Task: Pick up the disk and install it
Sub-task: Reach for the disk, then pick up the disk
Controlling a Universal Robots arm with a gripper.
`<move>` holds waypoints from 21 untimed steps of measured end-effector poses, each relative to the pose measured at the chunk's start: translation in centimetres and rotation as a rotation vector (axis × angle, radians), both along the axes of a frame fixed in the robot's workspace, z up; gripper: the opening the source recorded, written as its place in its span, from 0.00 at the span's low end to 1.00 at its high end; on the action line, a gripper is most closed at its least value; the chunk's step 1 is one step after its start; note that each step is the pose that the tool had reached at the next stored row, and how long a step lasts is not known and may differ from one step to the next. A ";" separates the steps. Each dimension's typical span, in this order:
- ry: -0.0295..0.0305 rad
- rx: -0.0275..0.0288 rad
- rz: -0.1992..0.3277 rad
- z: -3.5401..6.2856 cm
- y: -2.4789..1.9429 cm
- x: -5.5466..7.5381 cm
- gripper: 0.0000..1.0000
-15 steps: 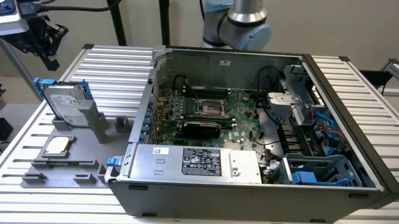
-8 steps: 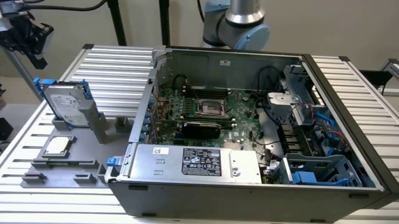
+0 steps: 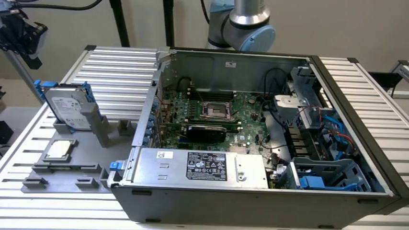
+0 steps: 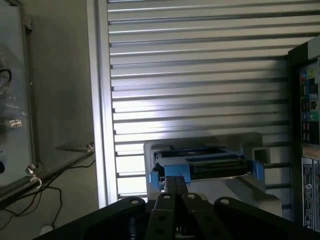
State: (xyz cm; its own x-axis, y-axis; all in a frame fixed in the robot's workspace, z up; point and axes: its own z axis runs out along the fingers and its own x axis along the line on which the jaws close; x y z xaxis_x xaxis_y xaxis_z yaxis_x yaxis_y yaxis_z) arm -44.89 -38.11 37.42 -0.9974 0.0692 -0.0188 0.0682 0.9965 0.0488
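Gripper (image 4: 175,186) jaws together and empty, hanging clear of the disk (image 3: 69,109), which stands on edge in a grey holder (image 3: 96,127) on the tabletop (image 3: 115,62) beside the open computer case (image 3: 255,206), probably so its top edge is graspable.

Exterior view looks down over the table (image 3: 121,62); wrist view, nearer, shares the disk (image 4: 210,165).

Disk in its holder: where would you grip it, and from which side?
Probably take the disk by its free upper edge, pinching across its flat faces, from above. It stands on edge in the grey holder, which hides its lower end; blue rails line its sides.
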 end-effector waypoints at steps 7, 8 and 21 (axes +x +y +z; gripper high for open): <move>0.0001 0.0000 0.000 0.00 0.00 0.0 0.11; 0.0001 -0.0001 0.000 0.00 0.00 0.0 0.11; 0.0001 -0.0001 0.109 -0.19 0.01 0.0 0.11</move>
